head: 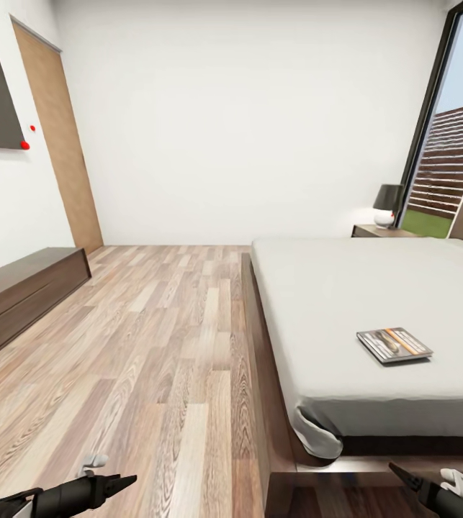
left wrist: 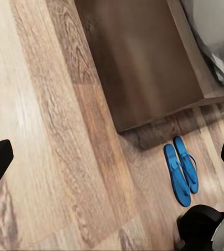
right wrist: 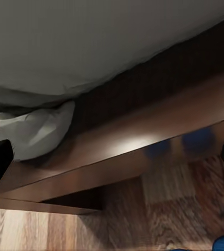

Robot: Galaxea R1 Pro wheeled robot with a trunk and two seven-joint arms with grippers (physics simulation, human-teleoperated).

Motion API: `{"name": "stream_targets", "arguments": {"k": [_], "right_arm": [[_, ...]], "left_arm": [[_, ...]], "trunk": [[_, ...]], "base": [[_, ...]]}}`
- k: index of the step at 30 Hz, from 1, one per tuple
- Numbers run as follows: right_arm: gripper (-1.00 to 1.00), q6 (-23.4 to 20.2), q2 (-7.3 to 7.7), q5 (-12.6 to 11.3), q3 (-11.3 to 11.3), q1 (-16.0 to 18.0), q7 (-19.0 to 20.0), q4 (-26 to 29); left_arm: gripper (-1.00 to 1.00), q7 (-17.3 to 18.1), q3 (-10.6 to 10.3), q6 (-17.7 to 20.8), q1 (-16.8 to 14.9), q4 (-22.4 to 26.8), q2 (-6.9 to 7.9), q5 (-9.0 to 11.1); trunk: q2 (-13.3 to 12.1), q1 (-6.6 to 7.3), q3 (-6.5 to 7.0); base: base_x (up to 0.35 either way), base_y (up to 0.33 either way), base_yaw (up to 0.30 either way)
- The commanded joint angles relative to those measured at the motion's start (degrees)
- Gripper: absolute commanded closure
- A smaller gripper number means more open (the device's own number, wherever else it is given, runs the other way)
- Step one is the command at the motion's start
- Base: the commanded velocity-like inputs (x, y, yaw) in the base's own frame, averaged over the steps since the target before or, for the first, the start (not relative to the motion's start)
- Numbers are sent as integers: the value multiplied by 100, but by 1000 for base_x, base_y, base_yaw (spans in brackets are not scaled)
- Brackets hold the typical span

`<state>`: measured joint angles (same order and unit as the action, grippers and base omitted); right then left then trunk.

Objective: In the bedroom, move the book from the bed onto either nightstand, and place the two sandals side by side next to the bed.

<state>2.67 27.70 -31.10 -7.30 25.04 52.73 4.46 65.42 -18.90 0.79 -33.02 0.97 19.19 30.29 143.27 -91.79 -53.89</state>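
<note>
Bedroom fittings, placed relative to bed (head: 375, 302):
- Floor (head: 152, 345): grey-brown wood planks, left of bed.
- Walls (head: 245, 122): plain white, beyond bed foot area and at far left.
- Wooden door (head: 62, 144): far left corner.
- Low dark bench (head: 22, 295): against left wall, across floor from bed.
- Window (head: 451, 137): tall, dark-framed, beyond bed's far side; daylight, slatted fence outside.
- Lamp (head: 387, 205): dark shade, by window.
</note>
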Motion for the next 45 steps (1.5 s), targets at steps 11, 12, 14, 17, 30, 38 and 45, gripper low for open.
{"name": "stream_targets", "arguments": {"k": [11, 12, 14, 17, 30, 38, 45], "right_arm": [[-100, 32, 4, 51, -43, 4, 22, -11], [-100, 32, 3, 51, -43, 6, 24, -10], [-100, 30, 2, 51, -43, 4, 25, -12], [-100, 30, 2, 51, -43, 4, 25, -11], [-100, 32, 1, 51, -43, 6, 26, -10], [-100, 32, 1, 51, -43, 6, 26, -11], [-100, 32, -1, 51, -43, 6, 26, -12]], "left_arm": [[-100, 15, -52, 9, -2, 2, -3, 48], [-100, 15, -52, 9, -1, 1, -3, 48], [-100, 15, -52, 9, -1, 0, -3, 48], [-100, 15, -52, 9, -2, 2, -3, 48], [-100, 15, -52, 9, -1, 1, -3, 48], [-100, 15, -52, 9, -2, 2, -3, 48], [-100, 15, -52, 9, -2, 0, -3, 48]], "trunk": [[-284, 165, 209], [-324, 187, 227], [-404, 231, 263], [-525, 297, 317], [-1046, 582, 550], [-1367, 758, 694], [-1648, 912, 820]], "base": [[0, 0, 0], [0, 0, 0], [0, 0, 0], [0, 0, 0], [0, 0, 0], [0, 0, 0], [0, 0, 0]]}}
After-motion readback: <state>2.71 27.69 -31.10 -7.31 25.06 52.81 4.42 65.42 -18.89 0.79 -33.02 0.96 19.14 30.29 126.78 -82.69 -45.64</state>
